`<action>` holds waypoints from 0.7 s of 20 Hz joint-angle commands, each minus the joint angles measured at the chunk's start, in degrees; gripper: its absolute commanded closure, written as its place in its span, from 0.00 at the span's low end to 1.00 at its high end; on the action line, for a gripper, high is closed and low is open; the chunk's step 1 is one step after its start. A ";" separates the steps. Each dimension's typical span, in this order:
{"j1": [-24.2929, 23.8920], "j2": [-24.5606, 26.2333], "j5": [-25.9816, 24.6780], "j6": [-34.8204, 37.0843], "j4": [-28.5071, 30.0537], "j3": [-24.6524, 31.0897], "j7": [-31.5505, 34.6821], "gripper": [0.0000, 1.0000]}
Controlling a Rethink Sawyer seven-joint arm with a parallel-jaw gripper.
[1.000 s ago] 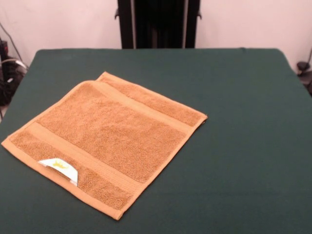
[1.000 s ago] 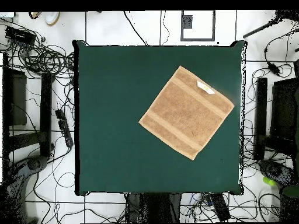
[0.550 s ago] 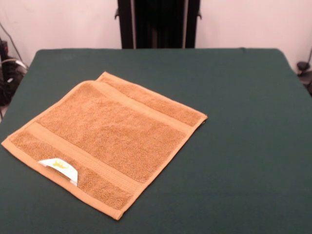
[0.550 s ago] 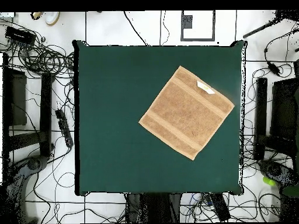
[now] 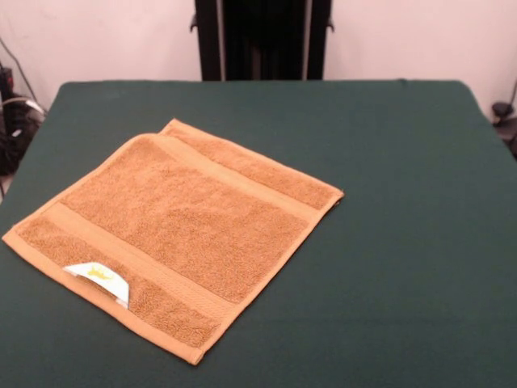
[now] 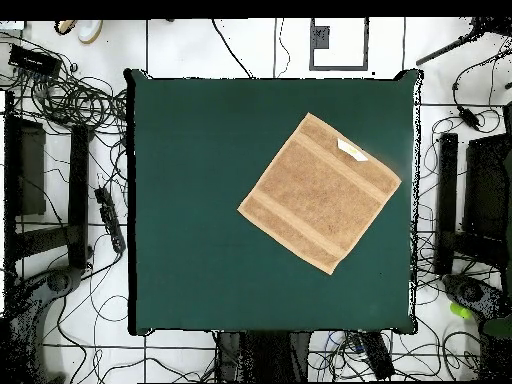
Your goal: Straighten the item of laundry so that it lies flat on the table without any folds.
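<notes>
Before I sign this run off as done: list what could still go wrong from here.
1. The towel may be judged flat too soon: in the front view its far edge seems doubled, a second layer peeking out, so a fold may remain.
2. It lies near one table edge in the overhead view; tugging it that way could drag a corner off.
</notes>
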 commanded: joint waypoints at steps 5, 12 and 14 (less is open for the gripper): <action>1.67 4.87 1.13 -22.62 20.18 6.70 -8.88 1.00; 3.89 5.60 1.19 -25.10 20.08 5.45 -5.34 1.00; 4.47 4.36 1.36 -22.27 18.94 4.52 -5.61 1.00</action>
